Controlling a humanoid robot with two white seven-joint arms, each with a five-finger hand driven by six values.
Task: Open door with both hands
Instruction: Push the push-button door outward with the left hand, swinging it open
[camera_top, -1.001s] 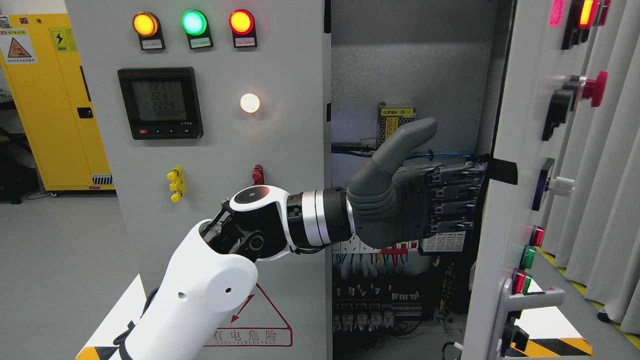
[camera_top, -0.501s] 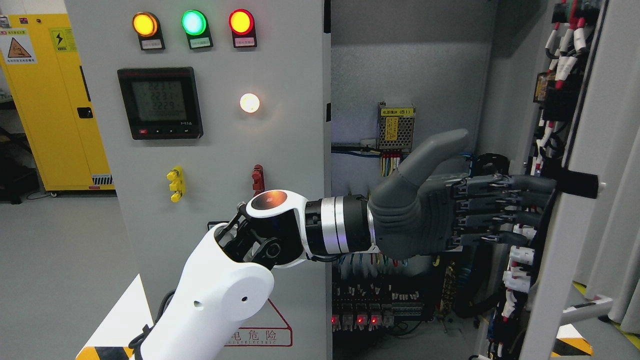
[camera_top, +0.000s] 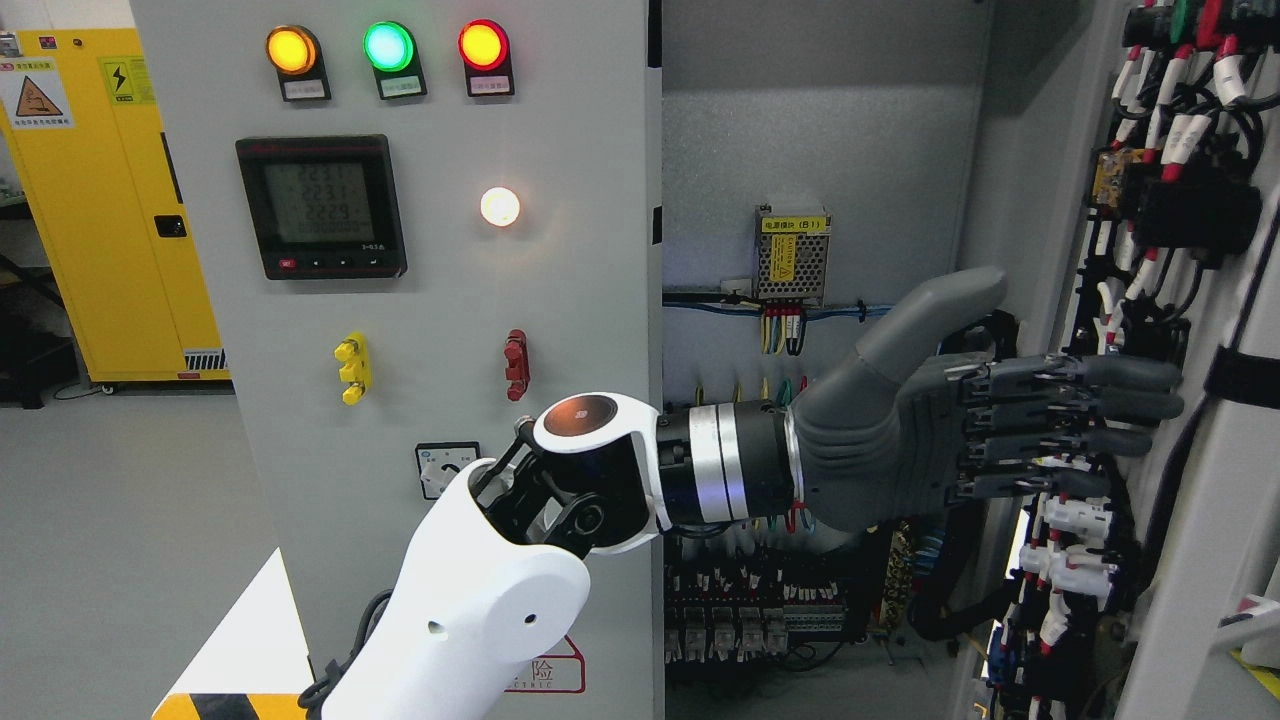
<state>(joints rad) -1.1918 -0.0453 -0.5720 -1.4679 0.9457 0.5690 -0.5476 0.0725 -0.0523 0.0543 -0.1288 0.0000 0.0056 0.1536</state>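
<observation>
Grey steel cabinet (camera_top: 820, 150) is standing open in front of me, and its right door (camera_top: 1215, 560) is swinging far out at the picture's right edge, showing its wired inner face. One arm is showing, the left one, coming up white from the lower left through a black elbow joint and a silver wrist ring. Its left robot hand (camera_top: 1000, 420) is reaching across the opening, four dark fingers (camera_top: 1110, 405) stretching out straight and stacked one above another, thumb (camera_top: 935, 310) pointing up and away. The robot hand is wide open and is gripping nothing; the fingertips are lying right at the cabling on the door's inside, though I cannot tell whether they are touching it.

On the closed left panel (camera_top: 420, 330) three round lamps are glowing in a row at the top: one amber lamp (camera_top: 291, 49), one green lamp (camera_top: 388, 45), one red lamp (camera_top: 482, 44). Below them one black meter (camera_top: 322, 206) is showing digits too small to read, and beside it one white light (camera_top: 500, 206) is shining. Lower down one yellow fitting (camera_top: 350, 368) and one red fitting (camera_top: 516, 364) are sticking out, and one small rotary switch (camera_top: 446, 468) is peeking out beside the elbow.

Inside, one perforated power supply (camera_top: 792, 255) with a yellow label is sitting on the back wall. One yellow cupboard (camera_top: 110, 200) is standing at the far left.
</observation>
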